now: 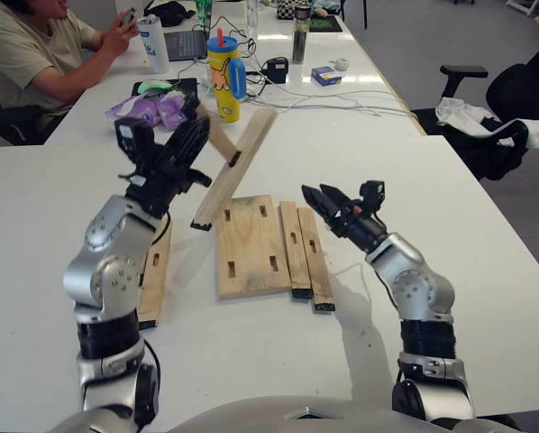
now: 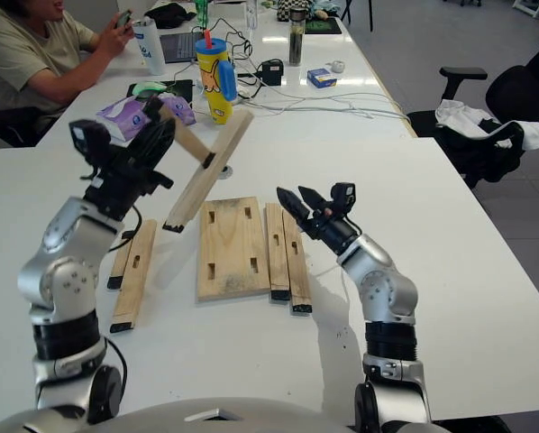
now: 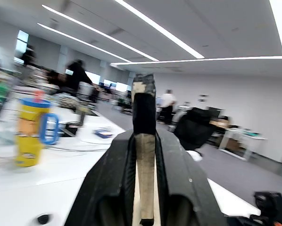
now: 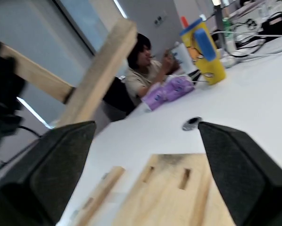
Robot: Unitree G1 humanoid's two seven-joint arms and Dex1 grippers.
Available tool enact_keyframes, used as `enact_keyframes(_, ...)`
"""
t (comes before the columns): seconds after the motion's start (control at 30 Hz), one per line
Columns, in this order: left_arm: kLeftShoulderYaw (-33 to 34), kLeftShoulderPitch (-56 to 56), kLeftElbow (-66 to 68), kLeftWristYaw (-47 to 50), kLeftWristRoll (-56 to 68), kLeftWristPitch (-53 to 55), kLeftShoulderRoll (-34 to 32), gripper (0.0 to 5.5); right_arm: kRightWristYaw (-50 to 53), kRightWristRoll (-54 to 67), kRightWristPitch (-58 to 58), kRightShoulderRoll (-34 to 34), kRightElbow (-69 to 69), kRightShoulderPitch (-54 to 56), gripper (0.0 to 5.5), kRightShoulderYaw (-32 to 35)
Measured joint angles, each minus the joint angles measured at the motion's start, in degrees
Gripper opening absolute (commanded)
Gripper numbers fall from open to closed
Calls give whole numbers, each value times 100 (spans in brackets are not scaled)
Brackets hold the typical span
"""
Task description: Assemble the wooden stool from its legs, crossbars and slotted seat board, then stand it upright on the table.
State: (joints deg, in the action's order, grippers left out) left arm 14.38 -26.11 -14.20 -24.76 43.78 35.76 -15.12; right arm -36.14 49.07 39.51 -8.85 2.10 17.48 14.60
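Left eye view: left end effector (image 1: 196,135) grips crossbar (image 1: 221,144).

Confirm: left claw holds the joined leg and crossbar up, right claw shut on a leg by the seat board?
Wrong on the right claw: it is open, gripping nothing, above the two legs by the seat board; the right wrist view shows it. Left claw holds the joined leg and crossbar up.

Tilted leg (image 1: 242,162) at seat board's (image 1: 250,248) far-left corner, cup (image 1: 223,86) behind, table (image 1: 193,263) gap at left
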Motion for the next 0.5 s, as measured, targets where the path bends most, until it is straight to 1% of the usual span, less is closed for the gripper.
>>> enact_keyframes(0.07,129,-355,601,-358,553,437,-131,42,-222,797,514,-160,-101,247,496,323)
enact_keyframes(0.1,186,-448,794,-465,753,614,-157,42,-259,1013,673,-235,-193,345,501,418)
enact_keyframes(0.23,381,-790,1317,-605,1433,1222,-225,42,-266,1774,1346,-407,-532,569,501,649)
enact_keyframes(0.33,498,-858,1425,-560,1866,1542,-201,42,-217,2159,1740,-420,-743,749,501,673)
enact_keyframes(0.5,579,-964,1542,-359,2360,1889,-112,42,-56,2253,1945,-308,-918,795,501,597)
